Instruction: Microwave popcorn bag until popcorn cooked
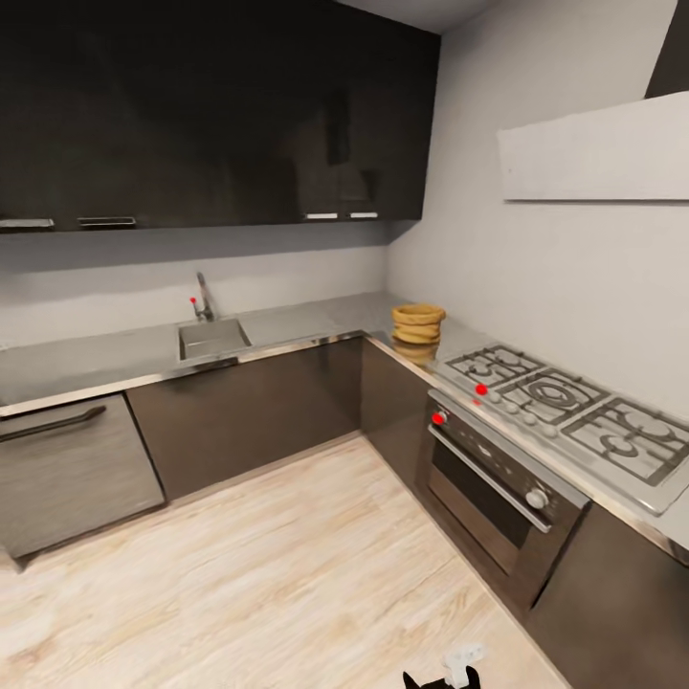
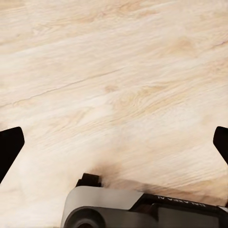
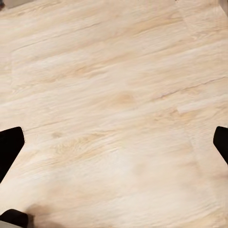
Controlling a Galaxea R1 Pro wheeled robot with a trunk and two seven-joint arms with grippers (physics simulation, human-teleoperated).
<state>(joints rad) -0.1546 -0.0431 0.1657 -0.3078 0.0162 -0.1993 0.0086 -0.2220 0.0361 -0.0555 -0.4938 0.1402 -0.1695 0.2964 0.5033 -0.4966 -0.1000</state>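
pale wood floor (image 2: 114,71) under both spread grippers; head view adds popcorn bag (image 1: 418,323) on countertop (image 1: 115,359).

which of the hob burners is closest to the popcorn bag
The burner at the hob's far end, the one beside the popcorn bag on the countertop. The middle burner and the near burner lie farther along, toward the camera.

The left gripper (image 2: 114,145) points down, its two dark fingertips (image 2: 9,147) showing at the left and right edges of the left wrist frame, spread wide apart with nothing between them. The right gripper (image 3: 114,145) hangs the same way, fingertips (image 3: 9,149) at opposite edges, wide apart. At the bottom centre of the head frame, a small white and black robot part (image 1: 457,668) shows.
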